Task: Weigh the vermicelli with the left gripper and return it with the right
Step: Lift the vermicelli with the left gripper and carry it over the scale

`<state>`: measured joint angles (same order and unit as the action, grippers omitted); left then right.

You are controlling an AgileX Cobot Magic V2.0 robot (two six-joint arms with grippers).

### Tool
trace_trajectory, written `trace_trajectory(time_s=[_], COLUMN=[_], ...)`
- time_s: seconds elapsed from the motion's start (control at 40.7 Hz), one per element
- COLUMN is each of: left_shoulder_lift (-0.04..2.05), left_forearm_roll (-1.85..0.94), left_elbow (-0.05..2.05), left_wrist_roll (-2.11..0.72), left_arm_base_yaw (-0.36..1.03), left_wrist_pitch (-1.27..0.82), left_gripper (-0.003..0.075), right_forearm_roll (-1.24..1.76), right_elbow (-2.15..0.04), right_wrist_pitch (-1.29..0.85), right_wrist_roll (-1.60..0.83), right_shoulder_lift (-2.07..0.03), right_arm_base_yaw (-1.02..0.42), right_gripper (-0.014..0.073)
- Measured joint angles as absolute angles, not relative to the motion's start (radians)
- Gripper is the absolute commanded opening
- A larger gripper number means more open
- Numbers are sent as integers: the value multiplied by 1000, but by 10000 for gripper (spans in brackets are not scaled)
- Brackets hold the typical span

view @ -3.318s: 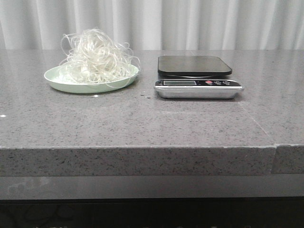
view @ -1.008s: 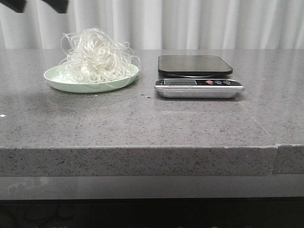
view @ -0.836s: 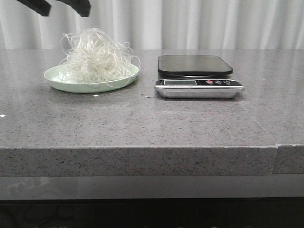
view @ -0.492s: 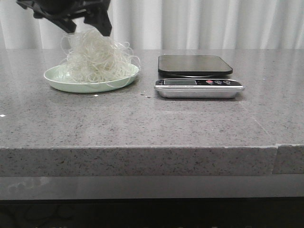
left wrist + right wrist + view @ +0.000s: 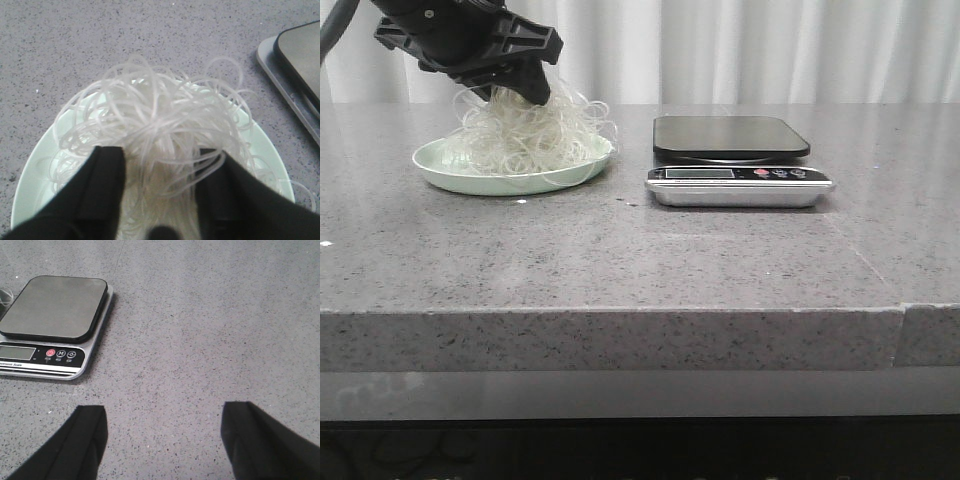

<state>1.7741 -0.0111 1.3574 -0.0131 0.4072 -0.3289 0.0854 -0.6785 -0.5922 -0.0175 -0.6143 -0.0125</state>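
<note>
With the left pincer (image 5: 162, 200) spread wide, its fingers (image 5: 102, 185) sunk either side of the vermicelli (image 5: 160, 135) heaped on the green plate (image 5: 440, 175) at the counter's far left, a shallow closing could pinch only loose loops, shedding strands before the scale (image 5: 732, 150).

Front view: low, table-edge level, facing curtains. Wrist views: close, looking down; each shares the scale (image 5: 738, 160) with front.
</note>
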Motion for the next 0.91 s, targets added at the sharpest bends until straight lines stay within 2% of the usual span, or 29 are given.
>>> trace_trajectory(time_s=[0.098, 0.442, 0.909], left_shoulder_lift=[1774, 1774, 1745], left_forearm_roll=[-9, 0, 0], left_elbow=[1358, 1384, 1616], left_wrist_roll=[-13, -13, -13], left_arm_base_yaw=[407, 407, 426], left_wrist_pitch=[-333, -374, -462], left_gripper=[139, 142, 142], right_forearm_roll=[85, 85, 85], right_elbow=[-679, -679, -679], right_wrist_pitch=[-592, -592, -590], right_wrist_roll=[-17, -17, -17], right_shoulder_lift=[-614, -614, -614], right_arm_base_yaw=[-13, -13, -13], right_gripper=[577, 577, 577])
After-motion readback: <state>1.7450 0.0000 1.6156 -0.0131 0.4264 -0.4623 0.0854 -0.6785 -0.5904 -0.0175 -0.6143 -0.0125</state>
